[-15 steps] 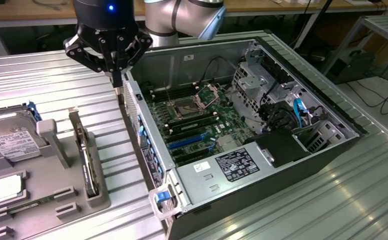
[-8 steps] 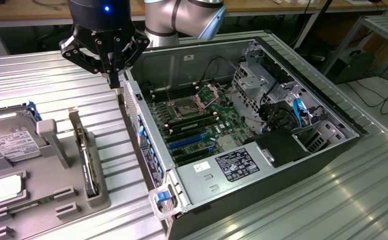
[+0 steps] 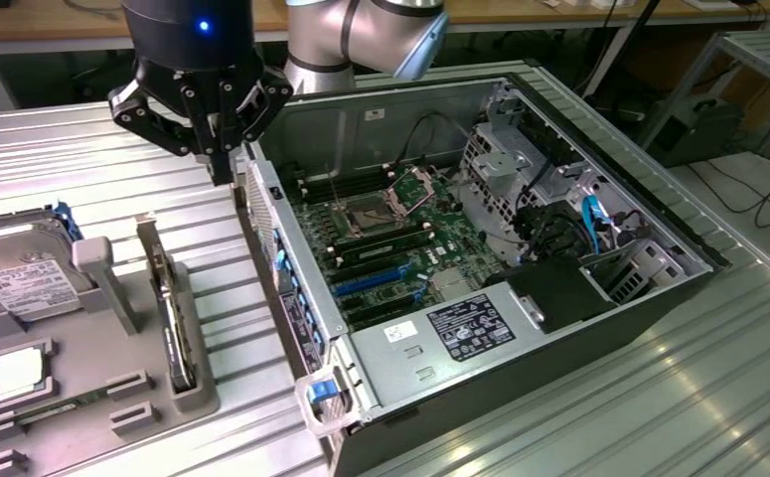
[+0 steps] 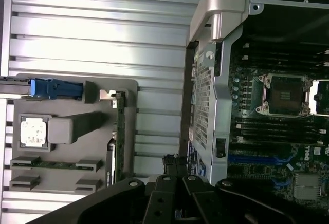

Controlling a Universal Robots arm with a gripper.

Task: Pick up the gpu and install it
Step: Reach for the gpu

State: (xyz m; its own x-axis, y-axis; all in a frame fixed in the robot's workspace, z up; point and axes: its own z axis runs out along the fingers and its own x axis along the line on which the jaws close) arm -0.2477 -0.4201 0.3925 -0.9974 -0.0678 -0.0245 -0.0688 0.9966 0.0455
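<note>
The gpu point(image 3: 175, 323) stands on its long edge in a slot of the grey tray point(image 3: 86, 437) at the exterior view's left, its silvery bracket at the far end. The wrist view shows the gpu point(image 4: 119, 136) as a thin strip at the tray's edge. My gripper point(image 3: 222, 169) hangs shut and empty above the ribbed table, between the tray and the open computer case point(image 3: 583, 328), higher than the card and beyond its far end. The closed fingertips point(image 4: 176, 168) sit over the gap beside the case's rear wall.
The case lies on its side with the motherboard point(image 3: 385, 248), an open processor socket point(image 4: 285, 94) and blue card slots point(image 3: 372, 283) exposed. The tray also holds a hard drive point(image 3: 20, 273) and a processor chip point(image 3: 16, 370). Ribbed metal table point(image 3: 650, 417) surrounds everything.
</note>
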